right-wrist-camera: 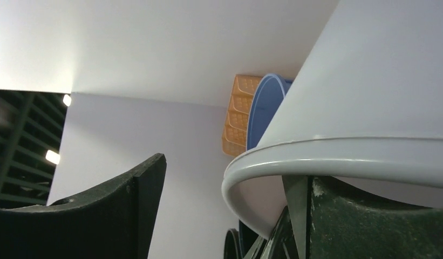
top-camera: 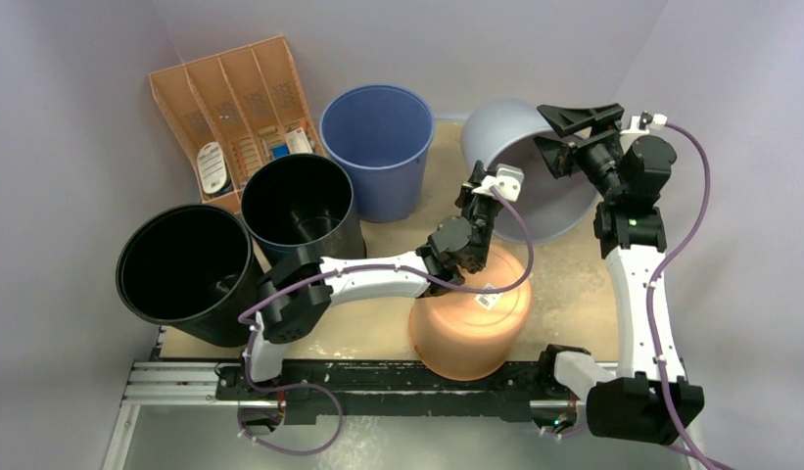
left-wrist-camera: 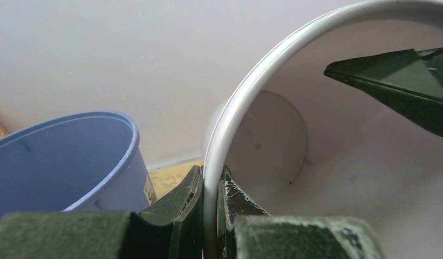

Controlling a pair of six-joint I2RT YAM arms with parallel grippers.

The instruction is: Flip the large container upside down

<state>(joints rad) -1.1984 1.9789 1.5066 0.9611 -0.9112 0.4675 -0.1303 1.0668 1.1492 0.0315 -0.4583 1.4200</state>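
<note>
We see left tool [left-wrist-camera: 210, 186] pinching rim of tilted grey container [top-camera: 500, 127]; right tool [top-camera: 564, 137] spread wide, 1 finger inside it.

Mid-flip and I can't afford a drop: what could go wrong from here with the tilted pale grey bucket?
1. The left arm's jaws pinch only the thin rim of the pale grey plastic bucket; it could slip out while turning.
2. The right arm's jaws stand open around that rim, unclamped, so they give no support, and the finger inside could snag.
3. The blue plastic bucket and the upturned orange bucket sit close; the swinging bucket may knock them.
</note>
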